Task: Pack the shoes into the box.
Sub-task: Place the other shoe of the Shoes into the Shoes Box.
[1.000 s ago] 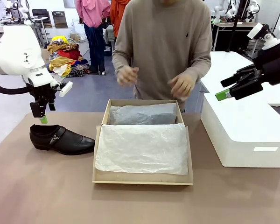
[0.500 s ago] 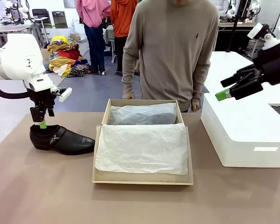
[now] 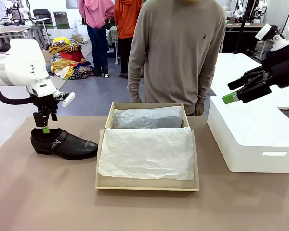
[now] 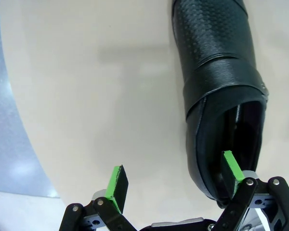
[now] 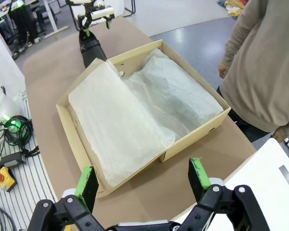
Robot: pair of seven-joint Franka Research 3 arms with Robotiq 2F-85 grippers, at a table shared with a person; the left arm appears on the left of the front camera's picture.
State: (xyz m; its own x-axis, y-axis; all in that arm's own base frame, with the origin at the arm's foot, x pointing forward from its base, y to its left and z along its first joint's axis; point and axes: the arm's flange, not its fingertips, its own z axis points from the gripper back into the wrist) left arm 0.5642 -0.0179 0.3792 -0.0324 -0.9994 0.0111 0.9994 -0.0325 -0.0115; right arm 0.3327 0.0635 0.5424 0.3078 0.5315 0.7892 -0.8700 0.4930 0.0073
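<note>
One glossy black shoe (image 3: 63, 143) with a strap and buckle lies on the table left of the box, toe pointing right. My left gripper (image 3: 44, 126) hangs open over its heel. In the left wrist view one green pad sits inside the opening of the shoe (image 4: 220, 72), the other outside the heel wall, with the left gripper (image 4: 175, 175) straddling that wall. The tan box (image 3: 147, 184) stands mid-table, its inside covered by crinkled white tissue paper (image 3: 147, 151). My right gripper (image 3: 231, 95) hovers open, high at the right; in its own view the right gripper (image 5: 143, 179) looks down on the box (image 5: 192, 139).
A larger smooth white box (image 3: 253, 137) stands at the right, under my right gripper. A person (image 3: 176, 53) stands at the far edge behind the tan box, hands at their sides. Bare table lies in front of the boxes.
The person pulled both hands back from above the box and straightened up. My left gripper came down onto the shoe's heel. The right arm stayed still.
</note>
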